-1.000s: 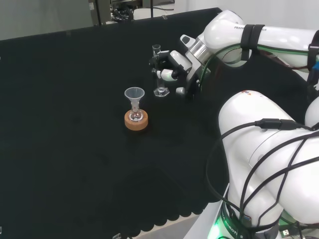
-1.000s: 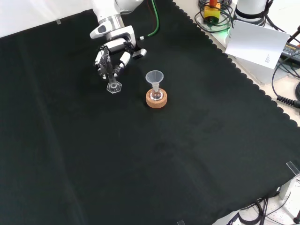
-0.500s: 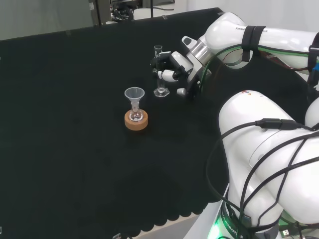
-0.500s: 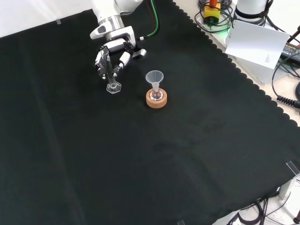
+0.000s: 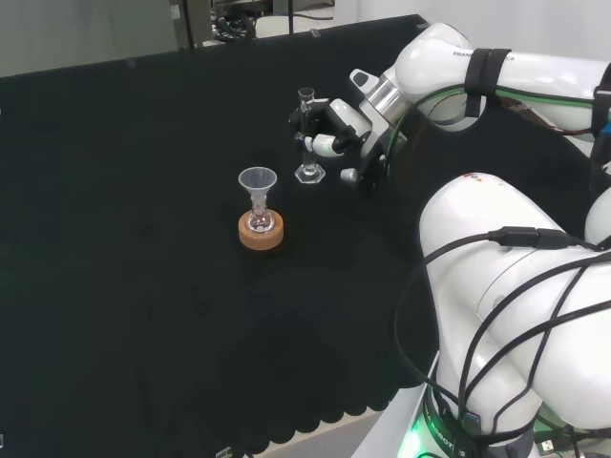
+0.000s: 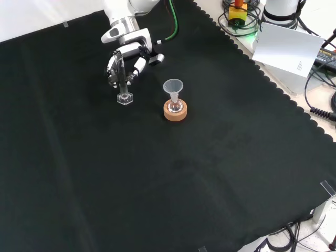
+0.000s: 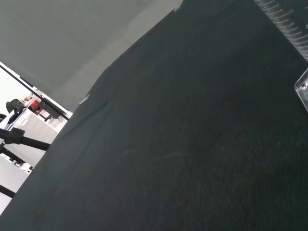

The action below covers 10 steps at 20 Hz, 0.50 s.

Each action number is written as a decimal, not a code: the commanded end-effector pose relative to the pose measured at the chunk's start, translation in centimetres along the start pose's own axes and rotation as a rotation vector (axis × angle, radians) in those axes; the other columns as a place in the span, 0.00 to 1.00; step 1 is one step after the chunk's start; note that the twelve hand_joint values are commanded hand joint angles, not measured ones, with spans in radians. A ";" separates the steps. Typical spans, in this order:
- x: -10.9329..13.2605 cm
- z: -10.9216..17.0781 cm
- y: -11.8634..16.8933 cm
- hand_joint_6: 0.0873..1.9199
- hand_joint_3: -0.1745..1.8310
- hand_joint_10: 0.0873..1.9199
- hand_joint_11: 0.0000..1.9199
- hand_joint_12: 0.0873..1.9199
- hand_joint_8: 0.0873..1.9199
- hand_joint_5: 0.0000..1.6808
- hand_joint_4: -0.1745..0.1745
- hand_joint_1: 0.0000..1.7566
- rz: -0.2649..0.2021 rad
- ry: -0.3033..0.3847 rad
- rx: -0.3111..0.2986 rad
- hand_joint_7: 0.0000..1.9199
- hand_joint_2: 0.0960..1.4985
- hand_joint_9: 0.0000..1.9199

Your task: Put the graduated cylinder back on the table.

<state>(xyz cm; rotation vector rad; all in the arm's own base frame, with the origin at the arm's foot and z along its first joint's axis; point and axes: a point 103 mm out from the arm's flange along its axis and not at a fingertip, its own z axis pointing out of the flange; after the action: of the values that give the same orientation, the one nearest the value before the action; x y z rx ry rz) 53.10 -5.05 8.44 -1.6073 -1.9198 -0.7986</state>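
On the desk (image 5: pixel 143 286), under its black cloth, stand two groups of ware. In the head view, farthest left of the robot hand and a little nearer the camera, is one cork ring stand (image 5: pixel 261 233) carrying one small clear flask (image 5: pixel 259 221), with one clear funnel (image 5: pixel 257 181) seated in the flask's neck. That makes one stand, one flask and one funnel, all well apart from the robot hand.

Next to the right comes one graduated cylinder (image 5: pixel 306 134), clear, upright, with its hexagonal foot down at the cloth; whether the foot fully rests on the cloth I cannot tell. It sits just at the left edge of the robot hand (image 5: pixel 336 129), which has its fingers (image 5: pixel 323 145) opening round the middle of the tube, so the cylinder is being let go. Its open top rises above the fingers and its foot shows below them.

In the front view the same cylinder (image 6: pixel 122 81) stands just below the robot hand (image 6: pixel 126 59), which reaches in from the top, and the cork stand (image 6: pixel 175 110) with its funnel (image 6: pixel 173 86) lies to the right of both. From the wrist, the ribbed tube of the cylinder (image 7: pixel 288 24) passes close by over the black cloth (image 7: pixel 192 144).
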 end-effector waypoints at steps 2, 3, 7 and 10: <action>0.0 -0.3 -0.1 0.34 0.00 0.12 0.42 0.54 0.30 0.40 0.33 0.67 0.006 0.004 0.000 0.34 0.72 0.53; 0.0 -0.3 -0.1 0.33 0.00 0.12 0.41 0.55 0.30 0.40 0.34 0.66 0.008 0.006 0.001 0.34 0.71 0.53; 0.0 -0.8 0.1 0.32 0.00 0.12 0.36 0.58 0.30 0.36 0.34 0.63 0.023 0.009 0.014 0.32 0.68 0.50; 0.0 -1.4 0.3 0.30 0.00 0.14 0.31 0.62 0.31 0.31 0.34 0.60 0.032 0.006 0.020 0.29 0.67 0.46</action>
<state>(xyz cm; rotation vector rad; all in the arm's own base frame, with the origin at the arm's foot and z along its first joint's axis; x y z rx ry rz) 53.21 -5.67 8.95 -1.6121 -1.8961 -0.7825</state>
